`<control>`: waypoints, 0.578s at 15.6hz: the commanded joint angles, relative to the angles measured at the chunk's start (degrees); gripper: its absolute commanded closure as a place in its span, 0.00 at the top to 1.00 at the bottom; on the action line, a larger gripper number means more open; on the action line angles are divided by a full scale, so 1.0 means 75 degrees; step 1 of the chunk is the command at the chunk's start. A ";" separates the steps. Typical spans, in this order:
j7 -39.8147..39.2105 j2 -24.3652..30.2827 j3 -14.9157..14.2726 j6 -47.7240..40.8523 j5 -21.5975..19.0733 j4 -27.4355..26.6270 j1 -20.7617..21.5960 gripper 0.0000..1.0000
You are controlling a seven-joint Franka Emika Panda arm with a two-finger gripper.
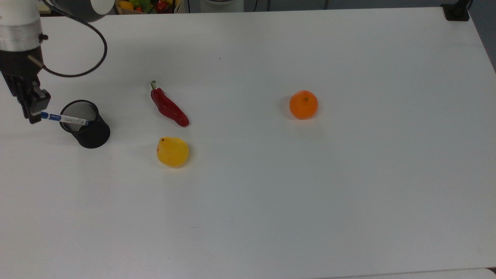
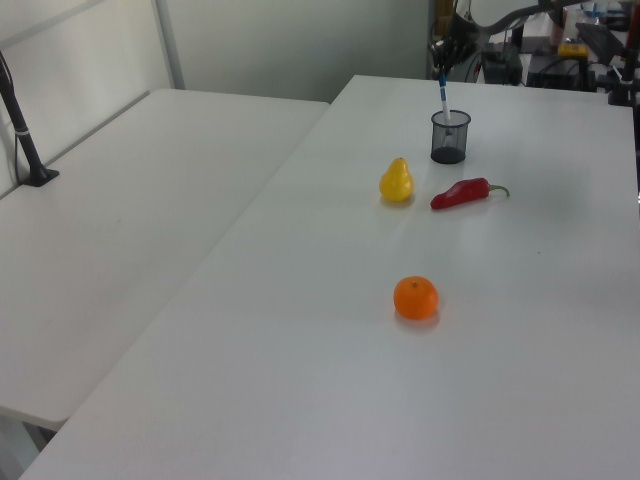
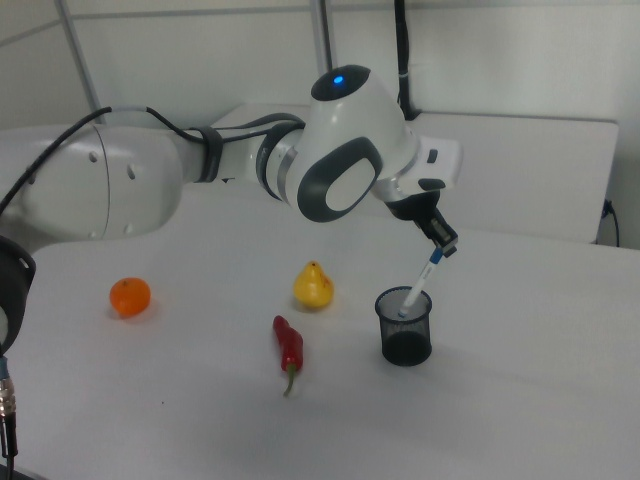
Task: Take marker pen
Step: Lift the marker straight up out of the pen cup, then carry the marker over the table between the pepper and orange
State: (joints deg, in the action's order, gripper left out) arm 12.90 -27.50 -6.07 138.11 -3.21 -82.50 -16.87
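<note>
- The white table (image 1: 348,193) carries everything.
- My gripper (image 1: 34,112) pinches the blue upper end of the marker pen (image 1: 64,117); its lower end sits inside the black mesh cup (image 1: 91,133).
- At the cup's 3 o'clock in the top view lie the red chilli (image 1: 169,107), yellow pear (image 1: 172,152) and orange (image 1: 303,104).

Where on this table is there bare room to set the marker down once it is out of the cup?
The widest bare stretch of the table runs from the orange toward the top view's right and bottom edges. It is crowded at the top view's left, where the mesh cup, the marker pen in the gripper, the chilli and the yellow pear cluster.
</note>
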 commanded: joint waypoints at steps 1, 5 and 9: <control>0.0072 0.0689 -0.0047 0.0112 0.0228 -0.0017 0.0081 0.09; 0.0084 0.1228 -0.0023 0.0007 0.0183 -0.0063 0.0093 0.09; 0.0084 0.1312 0.0094 -0.1607 0.0077 -0.0028 0.0186 0.09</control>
State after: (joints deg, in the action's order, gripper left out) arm 12.90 -19.06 -5.80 133.13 -2.09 -81.06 -16.67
